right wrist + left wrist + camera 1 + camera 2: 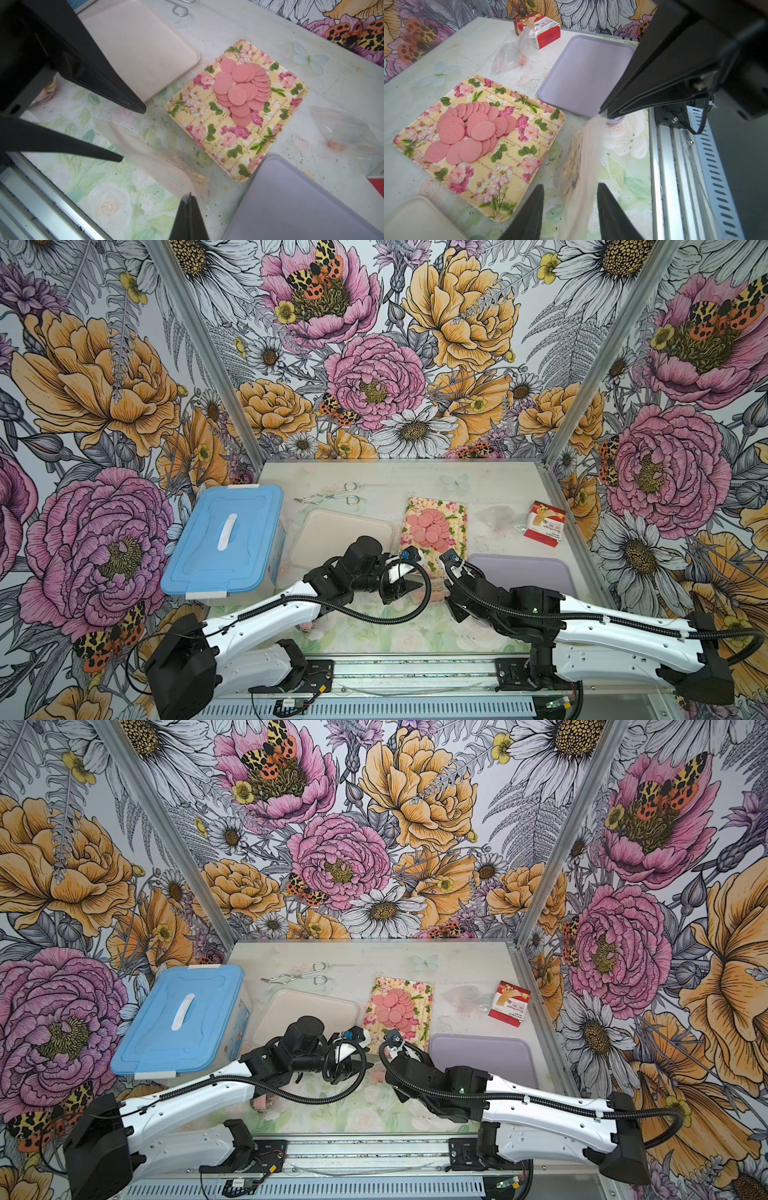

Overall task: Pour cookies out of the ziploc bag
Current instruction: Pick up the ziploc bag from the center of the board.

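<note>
We see the right gripper (188, 197) closed tight on one edge of the ziploc bag (583, 158), its two fingers pressed together with the clear film pinched between them. From that grip the bag stretches across to the left gripper (570, 186), whose jaws stand apart at a middling width on either side of the film. We cannot tell whether they touch it. The bag is blurred, and through it we make out beige and brown cookies (572, 166) bunched in its middle, between the two grippers and above the bare worktop (623, 170). Just beyond both grippers lies the floral tray (508, 166), with a heap of pink cookies (467, 128) overlapping on it. The lilac tray (583, 72) sits just beside the right gripper on its outer side, and the cream tray (135, 52) sits near the left gripper on its outer side. Well beyond the right gripper an emptied clear bag (508, 56) rests against a red box (546, 33). Farther out from the left gripper stand a blue-lidded box (224, 539) and, past the cream tray, metal tongs (332, 495).
</note>
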`<state>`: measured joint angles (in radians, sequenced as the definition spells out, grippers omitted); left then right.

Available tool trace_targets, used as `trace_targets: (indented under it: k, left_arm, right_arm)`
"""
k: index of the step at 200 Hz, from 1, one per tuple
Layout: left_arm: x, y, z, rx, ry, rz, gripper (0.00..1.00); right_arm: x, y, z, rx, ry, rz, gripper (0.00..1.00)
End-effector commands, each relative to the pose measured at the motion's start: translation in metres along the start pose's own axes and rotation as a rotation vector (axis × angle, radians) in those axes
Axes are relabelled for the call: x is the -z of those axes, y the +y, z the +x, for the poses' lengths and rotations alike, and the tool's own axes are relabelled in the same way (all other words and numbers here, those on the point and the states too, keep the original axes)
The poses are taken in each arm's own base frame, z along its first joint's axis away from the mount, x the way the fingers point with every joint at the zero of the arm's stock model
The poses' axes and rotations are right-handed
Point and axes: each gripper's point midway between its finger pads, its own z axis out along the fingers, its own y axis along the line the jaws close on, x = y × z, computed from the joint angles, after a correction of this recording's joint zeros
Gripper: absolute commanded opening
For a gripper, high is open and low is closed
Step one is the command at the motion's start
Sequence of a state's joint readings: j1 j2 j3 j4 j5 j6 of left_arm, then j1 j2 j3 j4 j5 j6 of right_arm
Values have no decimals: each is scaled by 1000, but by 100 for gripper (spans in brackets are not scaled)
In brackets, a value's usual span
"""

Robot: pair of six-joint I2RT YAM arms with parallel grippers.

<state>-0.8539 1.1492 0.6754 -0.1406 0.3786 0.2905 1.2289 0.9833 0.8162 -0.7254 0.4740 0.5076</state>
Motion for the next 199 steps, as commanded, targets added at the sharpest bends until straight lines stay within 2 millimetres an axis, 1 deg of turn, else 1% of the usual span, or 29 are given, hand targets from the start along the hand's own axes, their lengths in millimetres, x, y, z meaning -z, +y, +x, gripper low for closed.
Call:
trace_targets:
  k: [1,17,42,60,96,107,134,153,176,188,199]
  left_arm:
    - [0,-4,-9,-23,-17,48,35]
    - [0,-3,-8,-21,-18,46,29]
    - [1,3,-9,-15,-25,16,11]
    - [1,5,-7,-11,-26,8,0]
    - [0,10,-7,-8,-23,-19,0]
    - [2,10,-9,-11,-32,-25,0]
    - [9,20,-12,-11,-54,-96,0]
    - [10,24,-13,-12,-63,-127,0]
    - [10,29,-12,-12,-57,-154,0]
    - [8,29,-10,-19,-56,-154,13]
    - [6,30,-9,-20,-56,-153,16]
  right_arm:
    - [2,-3,-5,-7,-21,4,0]
    - [2,-2,-6,-7,-22,3,0]
    - [2,0,-6,-9,-18,-7,0]
    - [1,1,-3,-14,-10,-13,0]
    - [3,13,3,9,-4,-86,0]
    - [4,16,7,8,-3,-106,0]
    - [4,26,24,-14,33,-170,0]
    - [3,44,34,-7,53,-246,0]
    - [1,69,39,4,72,-323,0]
    - [0,77,39,15,73,-332,0]
    - [-3,81,38,16,69,-325,0]
